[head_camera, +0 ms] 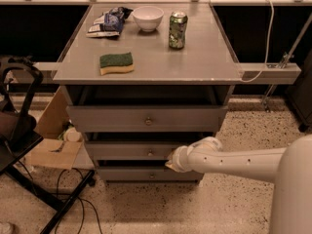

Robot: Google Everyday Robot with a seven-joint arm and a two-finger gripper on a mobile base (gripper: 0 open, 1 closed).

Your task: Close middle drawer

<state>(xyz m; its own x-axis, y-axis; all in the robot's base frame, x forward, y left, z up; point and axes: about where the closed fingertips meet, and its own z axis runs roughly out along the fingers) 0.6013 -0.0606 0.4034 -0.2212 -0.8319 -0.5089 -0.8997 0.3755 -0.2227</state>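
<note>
The middle drawer (126, 150) is the second grey front of the cabinet, with a small round knob (150, 153) at its centre. It stands out a little further than the lowest drawer (141, 174) below it. My white arm reaches in from the right. The gripper (169, 164) is at the right part of the middle drawer's front, by its lower edge, just right of the knob. Whether it touches the front cannot be told.
The top drawer (112, 118), with a brassy knob, is pulled out furthest. On the cabinet top lie a sponge (116, 62), a white bowl (147, 17), a green can (178, 30) and a snack bag (106, 23). A cardboard box (51, 150), a black stand (19, 126) and floor cables (73, 199) are at the left.
</note>
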